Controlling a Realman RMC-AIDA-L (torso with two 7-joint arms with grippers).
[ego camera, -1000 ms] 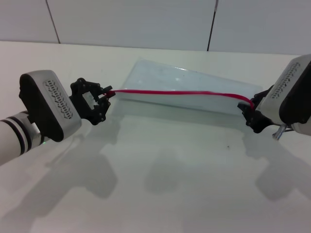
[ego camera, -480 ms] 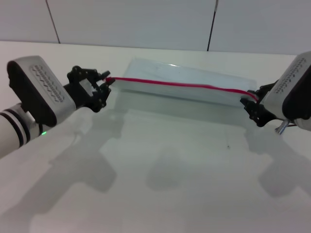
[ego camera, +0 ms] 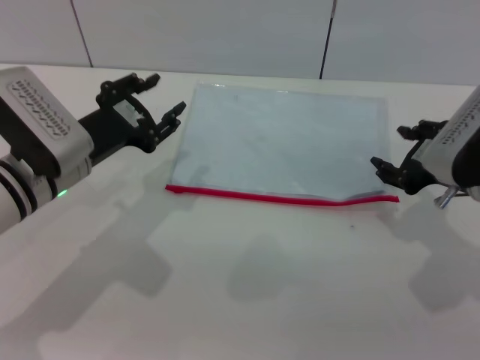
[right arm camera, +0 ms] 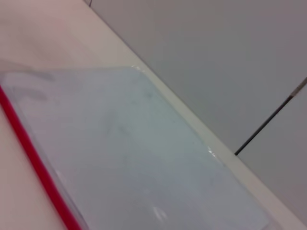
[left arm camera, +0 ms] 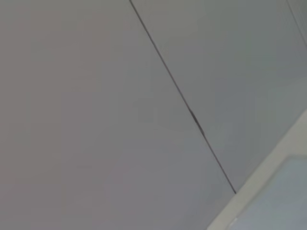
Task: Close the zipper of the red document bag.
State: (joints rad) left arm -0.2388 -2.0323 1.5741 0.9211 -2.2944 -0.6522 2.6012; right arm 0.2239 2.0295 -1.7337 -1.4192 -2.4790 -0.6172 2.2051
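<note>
Lying flat across the upper middle of the head view, the red document bag (ego camera: 281,146) rests on the white tabletop (ego camera: 247,292), its zipper (ego camera: 281,198) running along the lower edge nearest the robot. No slider is discernible, so whether the strip is fully shut is hard to say. The left gripper (ego camera: 154,101) hovers at the bag's upper left corner, jaws spread wide and empty; the right gripper (ego camera: 397,150) sits at the right edge, also open and holding nothing. This thin, limp, slick pouch will likely buckle if pushed; pinching the stiffer red trim at each end seems the best hold. Behind the tabletop stands a plain grey panelled wall (ego camera: 225,34).
</note>
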